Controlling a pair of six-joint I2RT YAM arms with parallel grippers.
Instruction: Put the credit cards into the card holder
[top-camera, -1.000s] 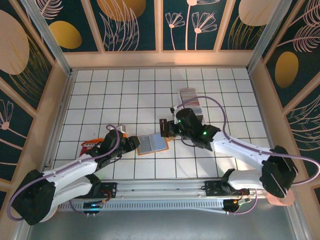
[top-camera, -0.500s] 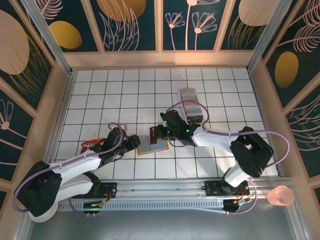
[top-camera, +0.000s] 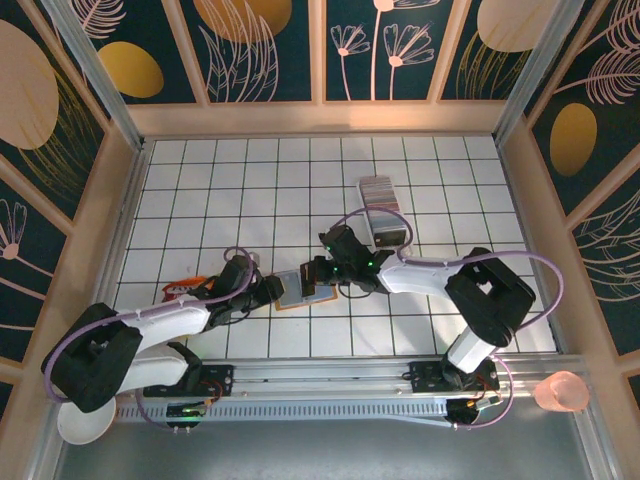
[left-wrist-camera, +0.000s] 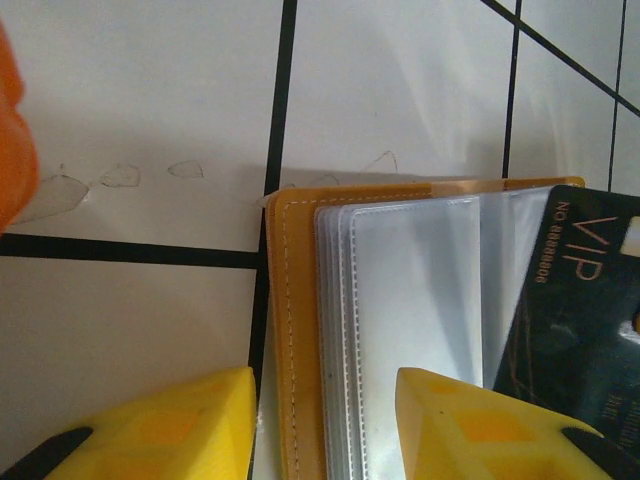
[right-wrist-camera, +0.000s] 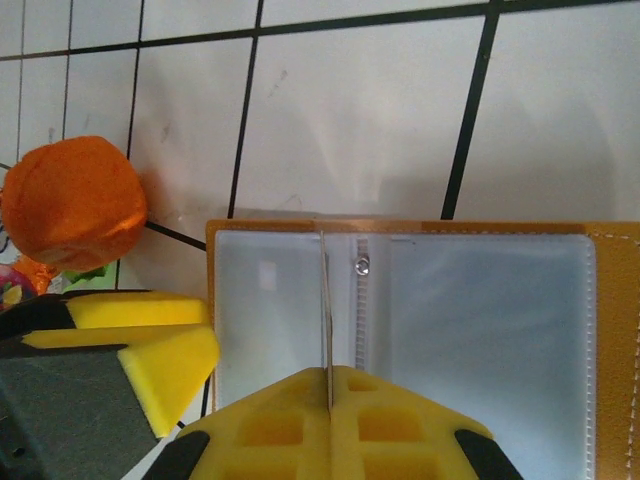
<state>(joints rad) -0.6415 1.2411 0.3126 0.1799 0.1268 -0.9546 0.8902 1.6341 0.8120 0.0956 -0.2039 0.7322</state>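
The card holder (top-camera: 300, 292) lies open on the tiled table, tan leather with clear sleeves (right-wrist-camera: 480, 320). My right gripper (top-camera: 318, 270) hovers over it, shut on a credit card seen edge-on (right-wrist-camera: 325, 300), standing near the holder's spine. From the left wrist that card (left-wrist-camera: 570, 300) is black with "VIP" on it, over the right sleeve. My left gripper (left-wrist-camera: 325, 440) is open, its yellow fingers (left-wrist-camera: 170, 430) straddling the holder's left edge (left-wrist-camera: 290, 330) without pinching it. More credit cards (top-camera: 380, 195) stand on edge in a row farther back.
The row of cards sits in a long clear tray (top-camera: 390, 235) behind the right arm. An orange ball (right-wrist-camera: 70, 205) and crumpled wrappers (top-camera: 180, 292) lie left of the holder. A pink cup (top-camera: 560, 392) stands at the near right. Wooden walls ring the table.
The right gripper has carried the card left from the tray side to above the open holder. The left gripper has lowered at the holder's left edge, its jaws narrowing.
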